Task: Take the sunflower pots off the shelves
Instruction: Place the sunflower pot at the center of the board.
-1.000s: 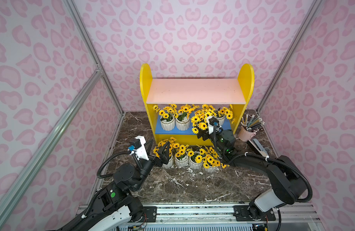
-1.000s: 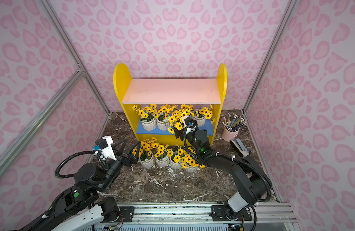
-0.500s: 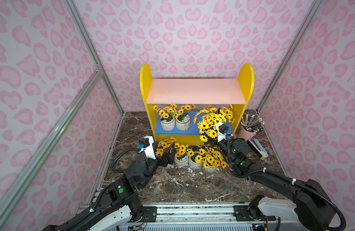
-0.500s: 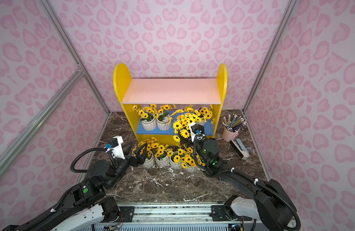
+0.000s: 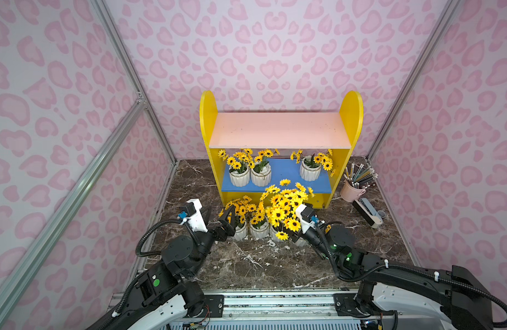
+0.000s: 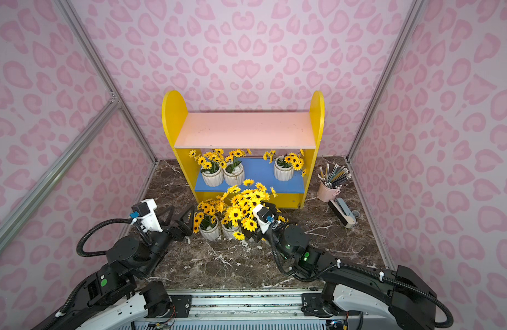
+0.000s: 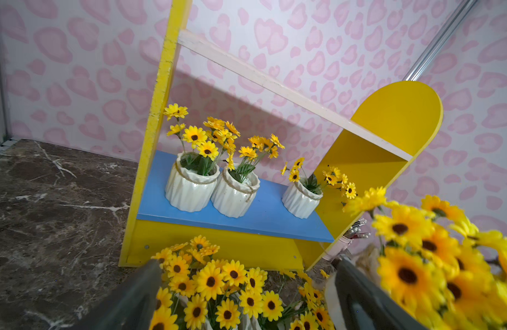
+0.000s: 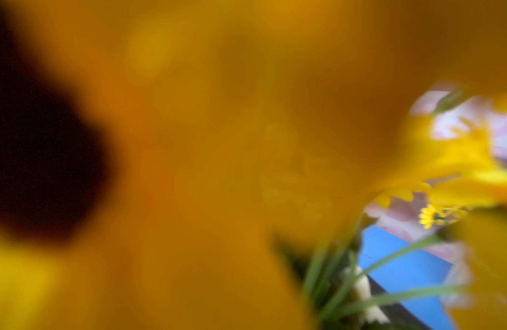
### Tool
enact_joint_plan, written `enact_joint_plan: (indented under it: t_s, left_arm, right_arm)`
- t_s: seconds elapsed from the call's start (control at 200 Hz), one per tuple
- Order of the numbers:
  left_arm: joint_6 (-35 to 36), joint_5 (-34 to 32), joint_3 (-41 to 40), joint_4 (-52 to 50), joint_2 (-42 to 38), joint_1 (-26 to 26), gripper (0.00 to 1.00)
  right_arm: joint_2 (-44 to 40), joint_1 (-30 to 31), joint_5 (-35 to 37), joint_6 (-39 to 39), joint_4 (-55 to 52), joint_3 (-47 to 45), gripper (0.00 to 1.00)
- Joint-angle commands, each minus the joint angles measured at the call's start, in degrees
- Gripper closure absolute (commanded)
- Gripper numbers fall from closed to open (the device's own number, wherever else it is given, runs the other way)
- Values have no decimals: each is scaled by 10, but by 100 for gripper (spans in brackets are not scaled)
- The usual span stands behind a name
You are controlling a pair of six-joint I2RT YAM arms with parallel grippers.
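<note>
Sunflower pot [image 5: 283, 204] now off shelves [image 5: 275, 130]

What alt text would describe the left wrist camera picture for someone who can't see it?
Three small white ribbed pots of yellow artificial sunflowers stand on the blue lower board of a tilted-looking yellow shelf unit on a dark marble surface. More sunflowers fill the foreground between the dark fingers of the open left end effector.

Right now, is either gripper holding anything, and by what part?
Right gripper carries a sunflower pot; flowers hide where it grips. Left gripper is open, holding nothing.
</note>
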Motion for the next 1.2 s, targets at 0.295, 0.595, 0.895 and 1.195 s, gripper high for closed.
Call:
enact_joint_plan:
  t_s: [0.295, 0.595, 0.895, 1.195]
  left_arm:
    - [-17, -22, 11, -58, -63, 0, 3]
    - [-23, -13, 7, -76, -92, 0, 3]
    - [-19, -12, 0, -80, -110, 0, 3]
    - [-18, -11, -11, -70, -114, 0, 3]
  right_arm:
    - [244, 117, -41, 52, 276, 10, 100]
    - [472, 120, -101, 91, 419, 101, 100]
    - [612, 123, -107, 106, 472, 162, 100]
    - [698, 116, -73, 93, 497, 173, 100]
